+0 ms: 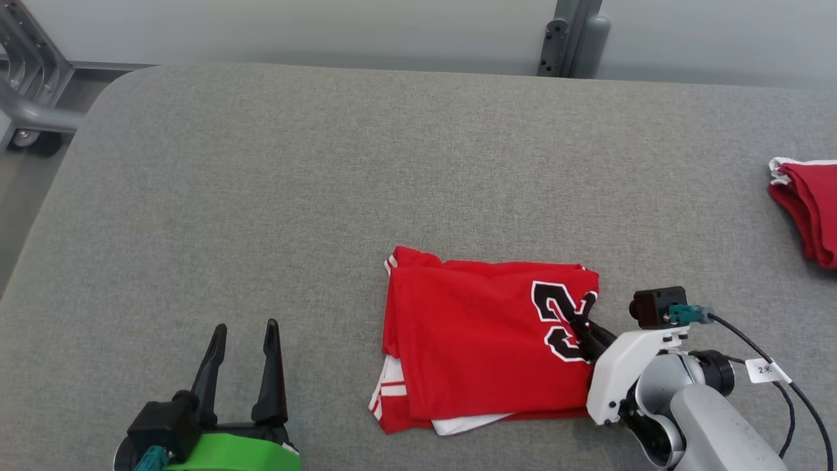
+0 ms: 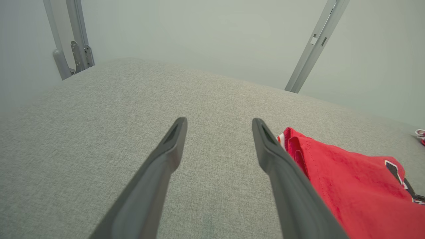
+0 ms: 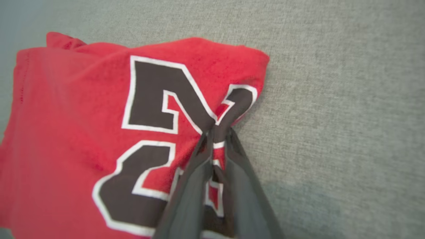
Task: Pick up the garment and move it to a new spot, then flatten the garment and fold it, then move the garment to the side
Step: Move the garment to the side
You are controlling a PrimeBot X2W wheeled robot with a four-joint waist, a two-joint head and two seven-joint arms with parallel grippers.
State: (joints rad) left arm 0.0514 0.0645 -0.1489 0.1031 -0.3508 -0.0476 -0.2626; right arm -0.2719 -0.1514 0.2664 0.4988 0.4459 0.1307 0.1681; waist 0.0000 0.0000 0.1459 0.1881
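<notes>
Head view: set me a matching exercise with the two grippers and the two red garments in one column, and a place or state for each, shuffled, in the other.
Things
1. left gripper
2. right gripper
3. folded red jersey
4. other red garment

Places or states
a. at the far right edge of the grey surface
b. open, nothing between its fingers
c. shut on the jersey's right edge, at the black number
d. lying folded between the two grippers

Pairs: 1-b, 2-c, 3-d, 4-a
</notes>
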